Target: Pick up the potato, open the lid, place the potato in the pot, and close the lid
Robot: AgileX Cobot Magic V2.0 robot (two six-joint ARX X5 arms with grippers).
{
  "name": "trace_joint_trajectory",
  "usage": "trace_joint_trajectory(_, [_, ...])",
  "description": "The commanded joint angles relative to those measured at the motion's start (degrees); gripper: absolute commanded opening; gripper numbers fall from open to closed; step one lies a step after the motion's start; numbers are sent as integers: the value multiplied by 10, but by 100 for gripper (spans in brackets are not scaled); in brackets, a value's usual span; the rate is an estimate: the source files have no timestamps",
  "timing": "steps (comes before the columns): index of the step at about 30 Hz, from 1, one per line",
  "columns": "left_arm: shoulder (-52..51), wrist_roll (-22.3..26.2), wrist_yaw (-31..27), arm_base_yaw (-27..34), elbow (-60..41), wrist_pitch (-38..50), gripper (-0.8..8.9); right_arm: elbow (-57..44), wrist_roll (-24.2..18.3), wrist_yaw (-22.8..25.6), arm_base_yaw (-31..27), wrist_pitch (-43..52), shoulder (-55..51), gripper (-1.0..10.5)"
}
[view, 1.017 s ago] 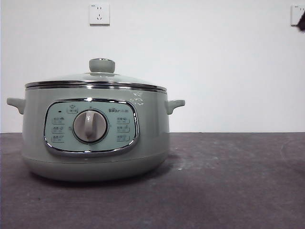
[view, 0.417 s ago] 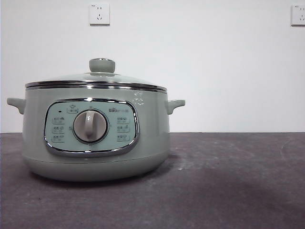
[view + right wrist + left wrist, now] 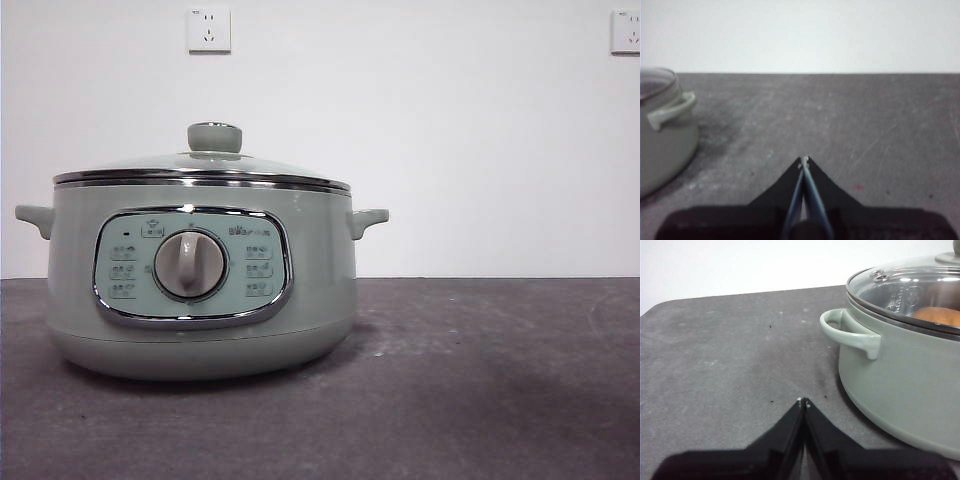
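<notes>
From the left wrist you see only a sliver of the potato (image 3: 940, 316) through the lid (image 3: 910, 287); the rest runs off the frame edge, as does most of the pot (image 3: 900, 375) and the lid's knob (image 3: 951, 256). In the right wrist view the pot is cut at the side edge. The panel (image 3: 190, 267) labels are too small to read.

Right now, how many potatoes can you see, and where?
1. The potato lies inside the pot, seen through the glass lid in the left wrist view. More could be hidden deeper in the pot.
</notes>
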Motion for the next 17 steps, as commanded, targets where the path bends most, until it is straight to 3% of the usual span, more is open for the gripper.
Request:
trace_joint_trajectory(1, [-2, 0, 3, 2, -9, 1, -3, -9, -3, -1, 0, 7, -2, 1])
trace_joint_trajectory(8, [-2, 0, 3, 2, -9, 1, -3, -27, -3, 0, 0, 8, -2, 1])
trace_joint_trajectory(11, [-2, 0, 3, 2, -9, 1, -3, -28, -33, 13, 0, 0, -2, 1])
trace_joint_trajectory(17, [-2, 0, 3, 2, -9, 1, -3, -28, -33, 19, 0, -23, -2, 1])
